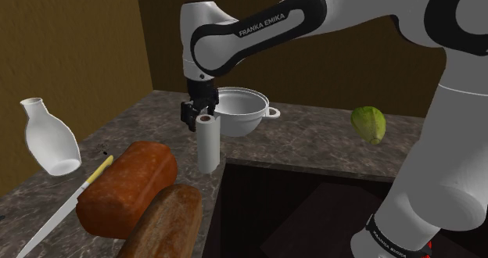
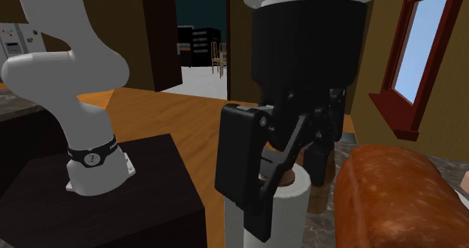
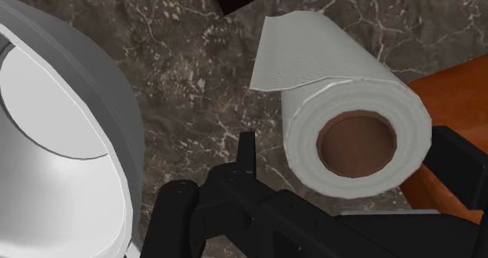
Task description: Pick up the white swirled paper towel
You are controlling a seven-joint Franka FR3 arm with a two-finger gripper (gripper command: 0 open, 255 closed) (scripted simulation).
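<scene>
Counter: dark marbled top (image 1: 313,143), paper towel roll (image 1: 207,145) upright near its edge.
Gripper (image 1: 200,116): fingers (image 3: 457,166) spread, straddling the roll's top to close on it.

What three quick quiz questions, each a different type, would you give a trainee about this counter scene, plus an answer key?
1. Multiple choice: in the shoulder view, what sits just behind the paper towel roll? A. a white bowl B. a knife C. a bottle
2. True or false: the roll lies on its side.
3. Short answer: how many bread loaves lie on the counter?
Key: 1. A. 2. False; it stands upright, with the open end effector at its top. 3. Two.
</scene>
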